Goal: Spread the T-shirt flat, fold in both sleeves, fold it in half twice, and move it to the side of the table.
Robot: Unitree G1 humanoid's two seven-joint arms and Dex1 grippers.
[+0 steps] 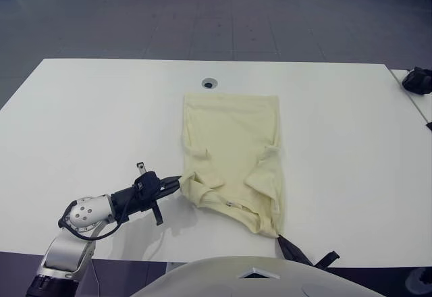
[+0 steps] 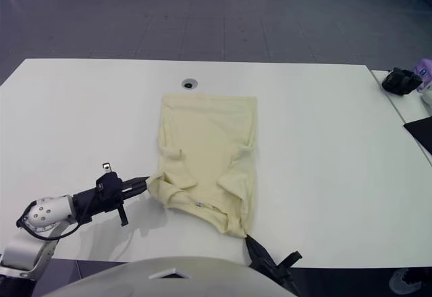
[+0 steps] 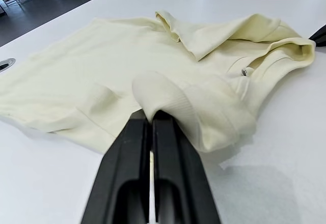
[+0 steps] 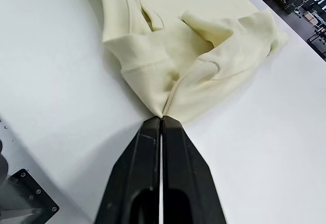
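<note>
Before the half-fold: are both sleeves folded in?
Folded in: both sleeves lie over the front of the T-shirt, leaving a narrow rectangle.

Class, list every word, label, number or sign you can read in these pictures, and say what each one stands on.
None can be read.
The small pale speck at the collar of the T-shirt, perhaps a tag, is too small to read.

Black two-finger right gripper [image 4: 162, 118] pinched tight on a bunched corner of the pale yellow fabric T-shirt [image 4: 204, 46]. Garment lies rumpled in folds on the smooth white table [image 4: 46, 71], spreading away from the fingertips.
</note>
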